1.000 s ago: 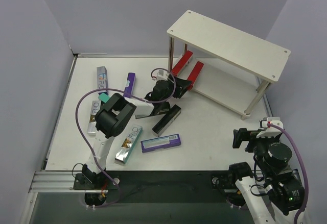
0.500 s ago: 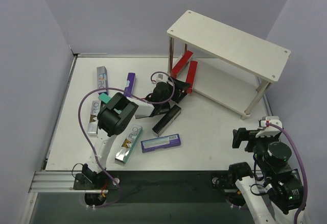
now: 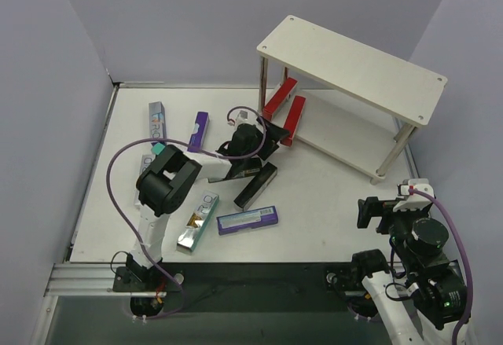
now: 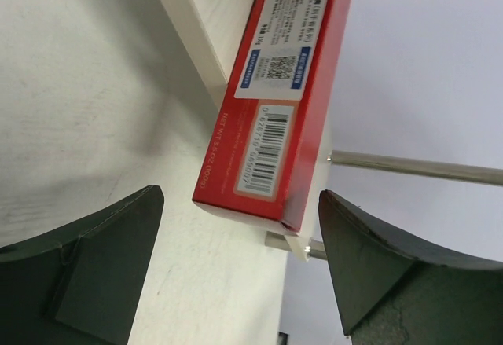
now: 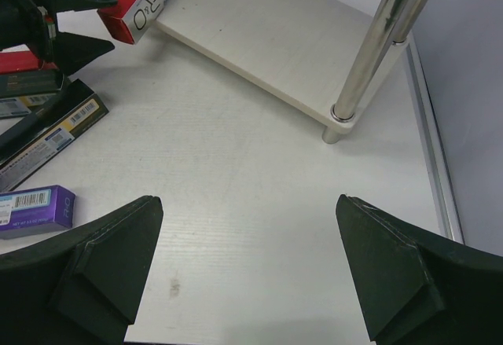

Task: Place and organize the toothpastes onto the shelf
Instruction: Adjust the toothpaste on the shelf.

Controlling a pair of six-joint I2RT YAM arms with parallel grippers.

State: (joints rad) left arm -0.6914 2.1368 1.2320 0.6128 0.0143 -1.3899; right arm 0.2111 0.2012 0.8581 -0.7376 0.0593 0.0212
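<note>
left gripper (image 3: 266,136) stands with its jaws spread wide either side of the near end of a red carton (image 4: 277,117), touching neither face as far as i can see. that carton lies on the lower board (image 3: 346,129) of the shelf (image 3: 354,66), beside a second red carton (image 3: 277,98), with its end overhanging the edge. it looks like the let-go stage. next it wants a straight back-out, then the black carton (image 3: 257,185) on the table (image 3: 330,196). right gripper (image 5: 245,203) hangs open, well apart.

A lab: plain walls (image 3: 47,86) enclosing a white table (image 3: 330,196).
</note>
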